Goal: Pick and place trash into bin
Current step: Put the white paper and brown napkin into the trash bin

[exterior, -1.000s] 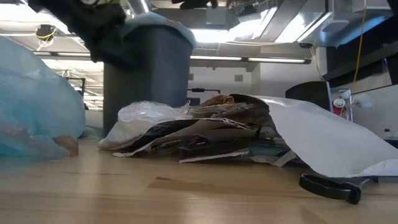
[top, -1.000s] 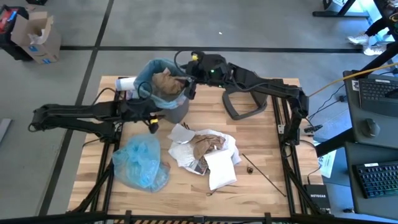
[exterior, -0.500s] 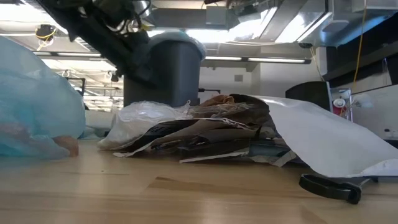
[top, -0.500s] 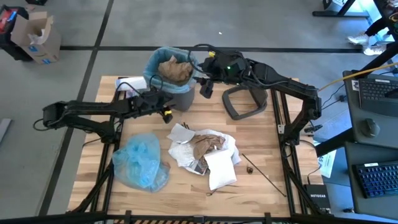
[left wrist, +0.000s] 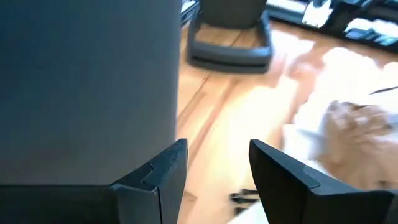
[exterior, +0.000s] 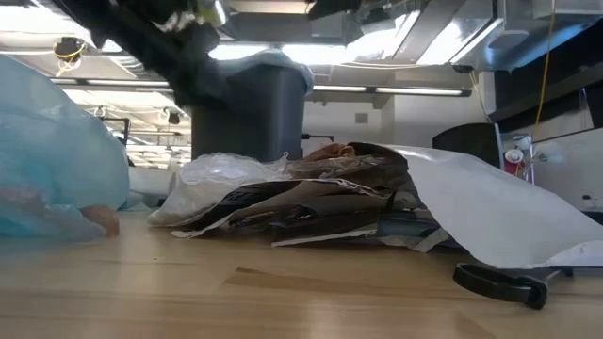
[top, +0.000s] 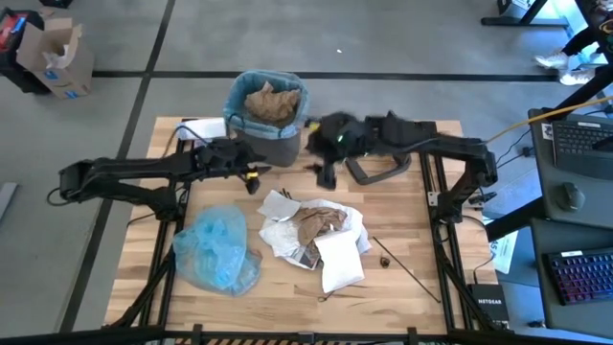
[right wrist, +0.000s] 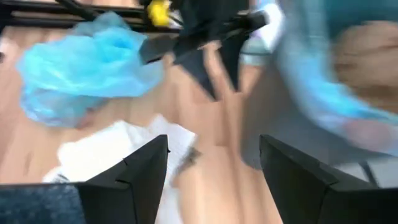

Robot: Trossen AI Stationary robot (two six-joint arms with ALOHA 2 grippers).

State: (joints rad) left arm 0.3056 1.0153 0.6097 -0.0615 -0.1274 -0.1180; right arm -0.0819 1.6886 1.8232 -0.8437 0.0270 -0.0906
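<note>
**Between picks: both claws empty by the bin**

The bin (top: 267, 120) stands at the table's (top: 412, 307) far edge, brown paper inside. The left claw (top: 251, 177) and right claw (top: 323, 172) flank it, both spread, holding nothing. Next, one must reach the trash (top: 314, 235) mid-table.

Wooden table (top: 402, 297): bin (top: 273, 144), trash (top: 316, 235)

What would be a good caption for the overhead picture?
Both open grippers, left and right, hang beside the bin holding brown paper, the trash pile waiting on the table.
</note>
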